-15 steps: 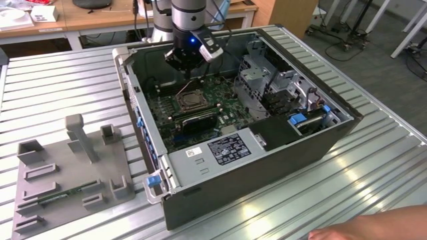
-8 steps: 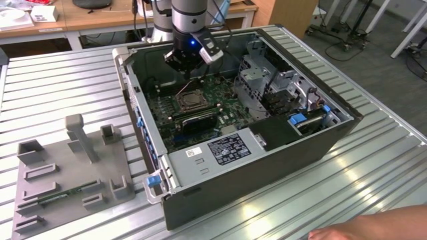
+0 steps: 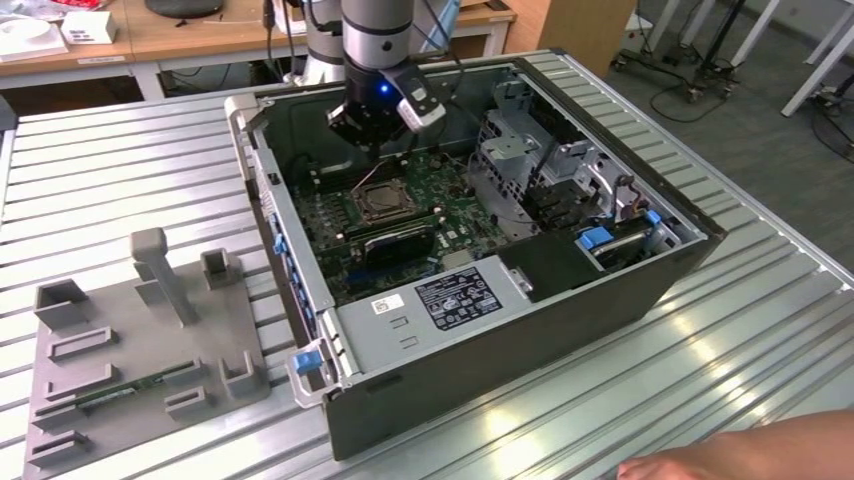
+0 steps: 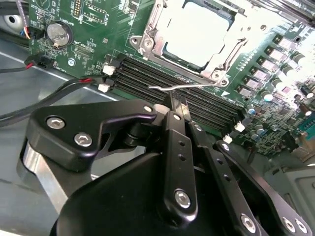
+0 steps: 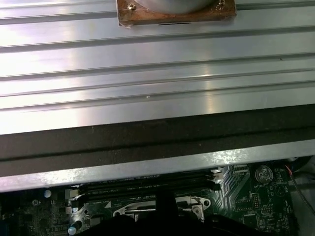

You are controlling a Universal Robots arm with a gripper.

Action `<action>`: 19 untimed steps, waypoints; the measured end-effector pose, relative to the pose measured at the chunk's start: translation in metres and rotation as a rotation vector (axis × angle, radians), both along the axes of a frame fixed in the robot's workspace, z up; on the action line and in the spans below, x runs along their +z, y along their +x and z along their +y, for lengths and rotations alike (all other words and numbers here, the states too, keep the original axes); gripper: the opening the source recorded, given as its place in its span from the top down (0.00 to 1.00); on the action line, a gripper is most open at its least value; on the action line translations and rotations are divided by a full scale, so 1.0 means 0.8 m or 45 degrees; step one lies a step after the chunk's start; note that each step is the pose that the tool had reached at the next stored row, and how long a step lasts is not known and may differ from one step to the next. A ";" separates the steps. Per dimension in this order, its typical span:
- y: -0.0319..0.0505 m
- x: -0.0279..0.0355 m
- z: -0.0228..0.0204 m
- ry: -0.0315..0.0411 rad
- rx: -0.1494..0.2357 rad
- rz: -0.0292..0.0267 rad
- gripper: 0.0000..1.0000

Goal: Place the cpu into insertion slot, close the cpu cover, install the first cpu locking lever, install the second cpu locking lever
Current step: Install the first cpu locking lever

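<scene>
Our gripper [image 4: 178, 102], fingers pressed together, hangs inside the computer case [image 3: 547, 335], which lies on a ribbed metal table [image 3: 134, 170]; wooden desks [image 3: 200, 38] stand beyond the case.

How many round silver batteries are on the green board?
1. The battery sits near an edge of the green board, beside red-and-black wires. The tool covers part, so more may hide.

Looking like a robotics lab/workshop: open black desktop computer case [image 3: 561, 330] sitting on a ribbed aluminium bench [image 3: 120, 180], grey plastic fixture tray [image 3: 227, 320] lying lower left of the exterior view, wooden desks [image 3: 214, 36] running along upper left, wheeled equipment stands [image 3: 690, 88] standing upper right.
</scene>
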State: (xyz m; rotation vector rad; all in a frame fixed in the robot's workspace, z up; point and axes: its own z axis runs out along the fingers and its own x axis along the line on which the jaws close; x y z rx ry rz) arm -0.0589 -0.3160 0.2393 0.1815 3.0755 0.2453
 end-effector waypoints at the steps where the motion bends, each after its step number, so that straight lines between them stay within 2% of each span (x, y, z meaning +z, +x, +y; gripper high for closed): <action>1: -0.001 -0.0001 -0.0001 0.0002 -0.001 -0.0003 0.90; 6: -0.004 -0.0004 -0.0004 0.0006 -0.005 -0.0005 0.90; 10: -0.005 -0.0005 -0.0004 0.0127 -0.005 -0.0011 0.90; 16: -0.005 -0.0006 -0.0004 0.0137 -0.007 -0.0011 0.90; 19: -0.005 -0.0016 -0.0004 0.0136 -0.053 -0.0023 0.90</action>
